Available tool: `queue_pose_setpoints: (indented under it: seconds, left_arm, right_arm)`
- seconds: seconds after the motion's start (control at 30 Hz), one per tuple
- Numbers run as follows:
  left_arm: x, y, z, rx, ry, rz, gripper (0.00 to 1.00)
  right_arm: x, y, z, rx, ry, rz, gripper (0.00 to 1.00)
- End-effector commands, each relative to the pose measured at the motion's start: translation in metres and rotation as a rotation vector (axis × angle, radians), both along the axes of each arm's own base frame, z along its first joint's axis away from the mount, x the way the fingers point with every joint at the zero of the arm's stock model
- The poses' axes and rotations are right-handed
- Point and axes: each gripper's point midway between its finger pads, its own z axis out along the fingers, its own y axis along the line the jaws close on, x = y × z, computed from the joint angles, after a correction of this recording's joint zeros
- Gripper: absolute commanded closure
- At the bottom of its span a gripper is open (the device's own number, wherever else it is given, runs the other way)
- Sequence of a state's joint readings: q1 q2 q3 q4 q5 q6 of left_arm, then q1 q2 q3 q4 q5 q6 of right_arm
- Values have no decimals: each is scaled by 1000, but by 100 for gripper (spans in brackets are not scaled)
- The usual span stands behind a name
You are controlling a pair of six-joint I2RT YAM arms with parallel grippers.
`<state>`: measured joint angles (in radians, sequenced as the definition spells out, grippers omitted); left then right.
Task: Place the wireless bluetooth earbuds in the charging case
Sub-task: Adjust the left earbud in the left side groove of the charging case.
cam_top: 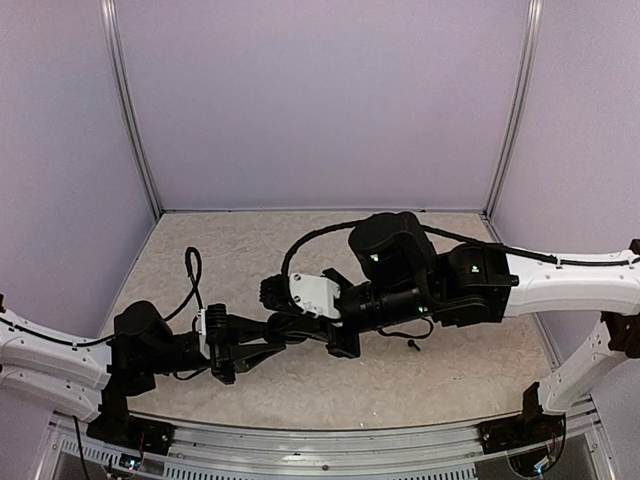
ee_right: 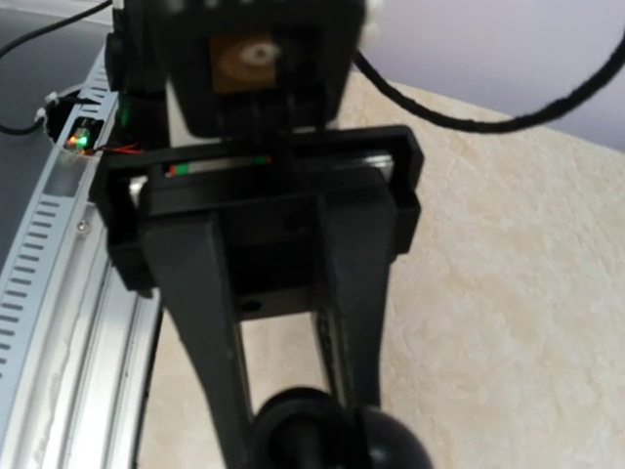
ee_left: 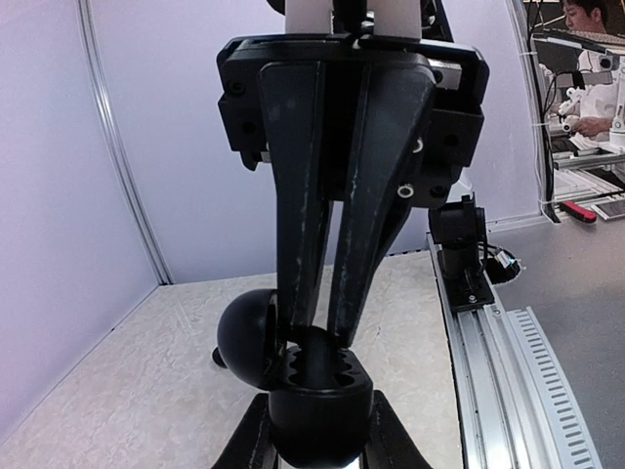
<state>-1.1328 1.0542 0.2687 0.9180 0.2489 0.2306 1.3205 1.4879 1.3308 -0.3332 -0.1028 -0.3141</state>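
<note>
The charging case (ee_left: 317, 379) is pinched between the tips of my left claw (ee_left: 315, 415), one finger on either side of its lower half. It sits a little left of the table's middle and toward the near side. From above it shows between the tips of my two claws. Its lid (ee_left: 244, 337), a glossy black dome, stands open on the far side, and the round sockets in the mouth of the case show. My right claw (ee_left: 318, 337) points down at that mouth from the right. Its two fingers are drawn almost together, with only a thin wedge of light between them, and the tips are at the rim of the case. I cannot tell whether anything is nipped between those tips, since everything there is black on black. What looks like one earbud (cam_top: 410, 346), a tiny dark speck, lies on the speckled beige table (cam_top: 480, 375) well to the right of the case, just on the near side of my right forearm. A black cable (cam_top: 192, 272) loops up from my left arm on the far left. A ribbed metal rail (ee_left: 508, 381) runs along the near edge of the table, and pale lilac walls (cam_top: 320, 100) close in the far side and both ends.
</note>
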Motion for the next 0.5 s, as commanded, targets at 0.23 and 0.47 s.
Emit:
queue_pose_setpoints:
  seconds: [0.23,0.47]
  left_arm:
    - [-7,3,37,-119,-58,-30,99]
    - [-7,3,35,-116,-56,-29,99]
  right_arm:
    - [8,-6,-1,-14,-13,-68,85]
    - [4,-8,11,26,-14,-46,76]
